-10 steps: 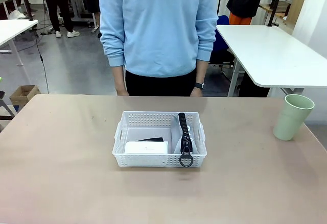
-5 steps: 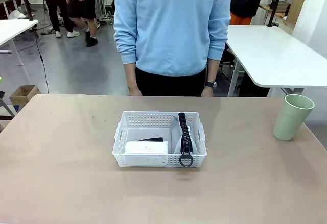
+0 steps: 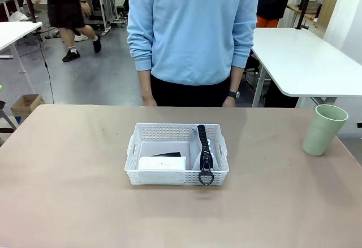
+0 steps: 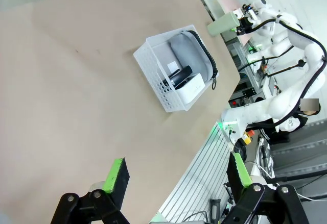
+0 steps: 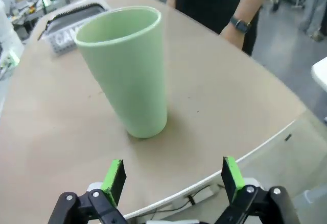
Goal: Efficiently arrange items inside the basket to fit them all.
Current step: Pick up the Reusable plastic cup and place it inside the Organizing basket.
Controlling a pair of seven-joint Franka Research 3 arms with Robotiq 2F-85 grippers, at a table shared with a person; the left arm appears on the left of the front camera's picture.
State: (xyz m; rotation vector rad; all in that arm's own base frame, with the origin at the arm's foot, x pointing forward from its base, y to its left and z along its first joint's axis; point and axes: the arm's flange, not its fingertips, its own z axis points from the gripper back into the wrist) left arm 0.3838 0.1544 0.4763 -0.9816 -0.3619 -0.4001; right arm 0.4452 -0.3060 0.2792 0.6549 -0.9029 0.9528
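Front view, from the near edge outward: the brown desk (image 3: pixel 68 174) lies bare on the near side of the basket (image 3: pixel 176 177), which sits about mid-desk. Inside the basket, a small flat white box (image 3: pixel 162 162) lies against the near wall on the left. The black stapler (image 3: pixel 167 155) shows just behind the box. A grey pouch (image 3: pixel 196 159) stands on edge along the basket's right side, zipper up, and its ring pull (image 3: pixel 206 177) hangs over the near wall.

The pale green cup (image 3: pixel 323 129) stands upright well to the right of the basket, outside it, near the desk's right edge. Beyond the basket a person (image 3: pixel 192 33) in a light blue sweatshirt stands at the far edge, hands (image 3: pixel 148 101) down.

On the left wrist view, the left jaws stand wide open with nothing between the green pads (image 4: pixel 116 175), well short of the basket. On the right wrist view, the right jaws are likewise spread wide and empty, just short of the cup, not touching it.
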